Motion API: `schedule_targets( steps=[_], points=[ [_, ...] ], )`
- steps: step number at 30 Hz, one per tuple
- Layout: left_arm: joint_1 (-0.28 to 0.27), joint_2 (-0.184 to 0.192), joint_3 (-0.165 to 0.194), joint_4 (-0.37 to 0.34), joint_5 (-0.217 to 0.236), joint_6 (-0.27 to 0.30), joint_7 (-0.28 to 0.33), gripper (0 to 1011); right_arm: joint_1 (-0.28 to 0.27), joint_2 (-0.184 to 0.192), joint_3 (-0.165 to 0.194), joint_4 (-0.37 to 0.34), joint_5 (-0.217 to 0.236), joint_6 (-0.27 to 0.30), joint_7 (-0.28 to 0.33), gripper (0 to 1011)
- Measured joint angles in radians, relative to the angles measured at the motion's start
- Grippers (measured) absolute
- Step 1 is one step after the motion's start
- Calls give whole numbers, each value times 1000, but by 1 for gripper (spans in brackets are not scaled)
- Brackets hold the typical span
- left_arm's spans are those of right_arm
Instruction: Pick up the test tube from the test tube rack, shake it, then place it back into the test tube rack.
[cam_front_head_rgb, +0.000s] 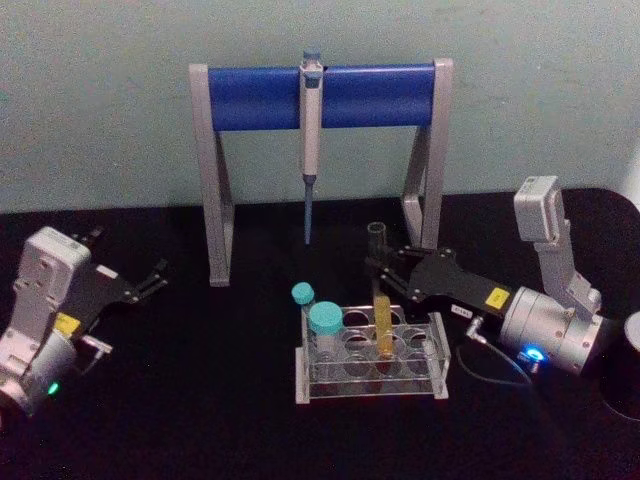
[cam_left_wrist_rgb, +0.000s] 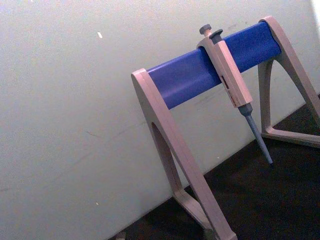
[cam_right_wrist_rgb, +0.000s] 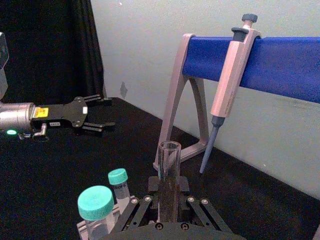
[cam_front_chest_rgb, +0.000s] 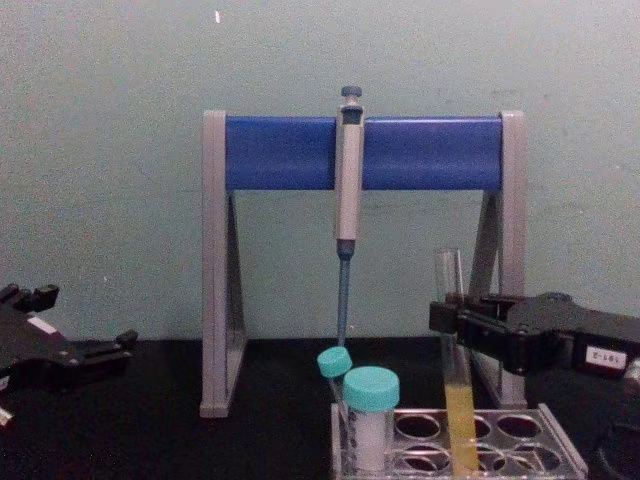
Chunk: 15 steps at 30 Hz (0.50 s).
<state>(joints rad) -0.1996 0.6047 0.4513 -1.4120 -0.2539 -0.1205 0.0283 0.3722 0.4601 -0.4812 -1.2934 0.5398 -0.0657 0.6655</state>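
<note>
At the rack: test tube (cam_front_head_rgb: 383, 325) stands with its lower end in a back-row hole of the rack (cam_front_head_rgb: 370, 392), to the right of the large capped vial (cam_front_head_rgb: 325, 322).
Tube axis: near upright, with the open mouth leaning slightly toward the robot's left in the chest view (cam_front_chest_rgb: 458, 400).
Tube seating: cannot tell whether the round bottom rests on the rack floor.
Contents: yellow liquid fills the lower part; the upper part is clear.
Right gripper (cam_front_head_rgb: 382, 278): reaches in from the right, level with the table, and is clamped on the test tube above the liquid and below the mouth (cam_right_wrist_rgb: 169, 200).
Direction of travel: judged to be straight down along the tube axis, so the glass enters the hole without scraping.
Overhead limit: pipette (cam_front_head_rgb: 310, 150) on the pipette stand (cam_front_head_rgb: 215, 180) hangs behind and to the left, apart from the tube.
Left gripper (cam_front_head_rgb: 152, 280): parked well to the left, fingers apart, holding nothing; farther from the tube.
</note>
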Motion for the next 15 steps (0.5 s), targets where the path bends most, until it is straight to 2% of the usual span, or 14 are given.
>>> schedule_targets(
  steps=[15],
  points=[
    [0,0,0,0,0,0,0,1001,9,-1,-8,13,2,11,10,229]
  ],
)
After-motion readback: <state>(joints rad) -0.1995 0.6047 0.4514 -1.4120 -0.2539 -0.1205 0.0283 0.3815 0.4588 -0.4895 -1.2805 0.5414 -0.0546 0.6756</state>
